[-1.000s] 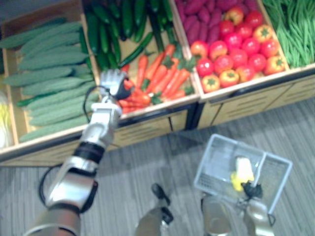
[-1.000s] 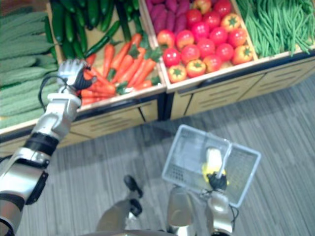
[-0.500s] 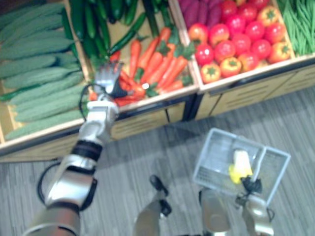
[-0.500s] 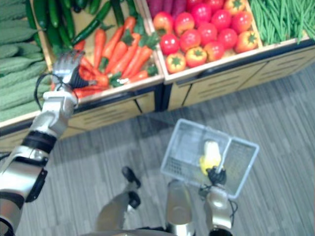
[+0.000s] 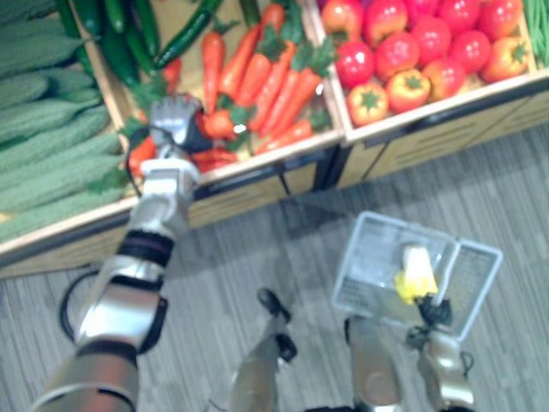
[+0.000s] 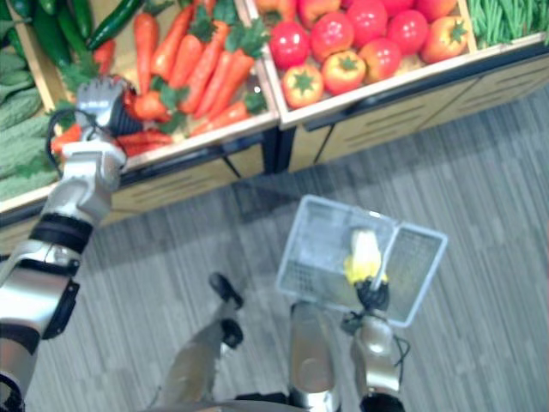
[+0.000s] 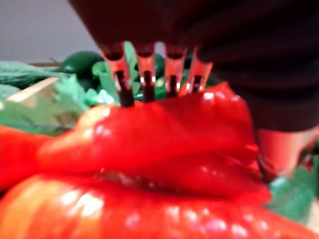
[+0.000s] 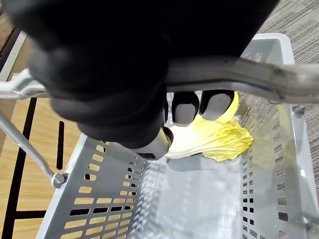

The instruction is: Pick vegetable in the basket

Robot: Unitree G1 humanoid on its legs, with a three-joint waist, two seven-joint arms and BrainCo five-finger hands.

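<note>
1. My left hand (image 5: 174,120) rests on a carrot (image 7: 164,129) at the front of the carrot crate (image 6: 216,136). I cannot tell whether it has gripped.
2. My right hand (image 8: 109,99) is clenched round the handle (image 8: 249,79), hanging the basket (image 6: 294,242) over the floor beside the stand (ready, I judge, for a short transfer).
3. 1 cabbage (image 8: 209,139) already lies inside.
4. No legible labels or writing seen.

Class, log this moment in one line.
left robot hand: on carrots | right robot hand: shut on basket handle | basket: holds yellow cabbage
</note>
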